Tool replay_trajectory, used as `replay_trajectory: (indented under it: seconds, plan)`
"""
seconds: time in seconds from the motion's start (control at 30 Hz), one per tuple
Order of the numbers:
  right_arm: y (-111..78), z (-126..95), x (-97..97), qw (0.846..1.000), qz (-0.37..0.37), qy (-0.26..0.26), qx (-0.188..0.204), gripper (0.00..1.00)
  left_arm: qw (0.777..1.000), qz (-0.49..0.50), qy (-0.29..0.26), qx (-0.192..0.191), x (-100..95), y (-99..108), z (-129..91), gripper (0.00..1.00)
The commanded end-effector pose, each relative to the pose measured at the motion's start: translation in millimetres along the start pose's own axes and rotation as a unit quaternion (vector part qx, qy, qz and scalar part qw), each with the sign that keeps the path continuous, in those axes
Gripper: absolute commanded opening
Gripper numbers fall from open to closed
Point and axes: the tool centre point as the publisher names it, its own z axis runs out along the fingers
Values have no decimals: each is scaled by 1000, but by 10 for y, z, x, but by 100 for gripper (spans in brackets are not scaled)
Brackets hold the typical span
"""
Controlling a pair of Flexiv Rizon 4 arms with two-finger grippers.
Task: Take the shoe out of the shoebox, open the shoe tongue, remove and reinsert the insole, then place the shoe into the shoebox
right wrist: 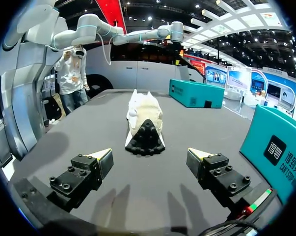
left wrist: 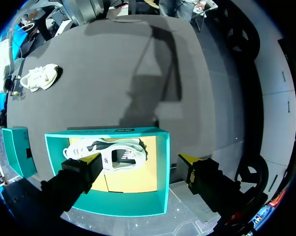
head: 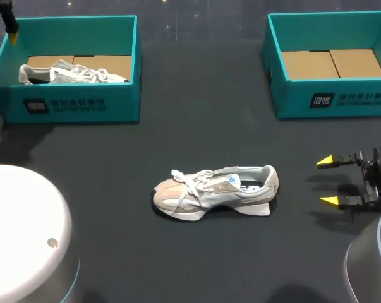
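Hovering apart: right gripper (head: 327, 181) near shoe (head: 215, 191) heel, left gripper (left wrist: 140, 160) over shoebox (left wrist: 161, 169) w/ 2nd shoe (left wrist: 108, 153)

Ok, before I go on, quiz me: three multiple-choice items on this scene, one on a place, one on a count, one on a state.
1. The beige and white lace-up sneaker nearest the right gripper lies: A on the dark table; B inside a box; C lifted in the air.
2. Teal cardboard shoeboxes on the table: A one; B two; C three.
3. The right gripper's fingers are: A shut on the sneaker's heel; B shut on a box wall; C open, holding nothing.
Answers: 1 A, it rests on bare tabletop; 2 B, one at each far corner; 3 C, the yellow tips stand apart, short of the heel.
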Motion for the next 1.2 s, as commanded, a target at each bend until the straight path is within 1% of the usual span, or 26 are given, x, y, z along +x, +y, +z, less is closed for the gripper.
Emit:
replay_trajectory:
  seconds: [0.03, 0.33, 0.5, 0.7, 0.77, 0.8, 0.93, 1.2]
  plan:
    - [43, 110, 44, 1000, 2, -7, 1, 100, 1000, 1, 1, 0, 3, -2, -3, 100]
    - [139, 355, 81, 1000, 11, -12, -6, 100, 1000, 1, 1, 0, 3, -2, -3, 100]
    - [119, 499, 117, 1000, 25, -15, -9, 100, 1000, 1, 1, 0, 3, -2, -3, 100]
    - [101, 602, 168, 999, 40, -23, -10, 100, 1000, 1, 1, 0, 3, -2, -3, 100]
    - [100, 626, 181, 999, 49, -19, -10, 95, 1000, 1, 1, 0, 3, -2, -3, 100]
    - [100, 638, 187, 998, 53, -20, -10, 94, 1000, 1, 1, 0, 3, -2, -3, 100]
    - [92, 681, 190, 998, 62, -17, -8, 100, 1000, 1, 1, 0, 3, -2, -3, 100]
    - [49, 816, 147, 997, 72, -13, -10, 100, 1000, 1, 1, 0, 3, -2, -3, 100]
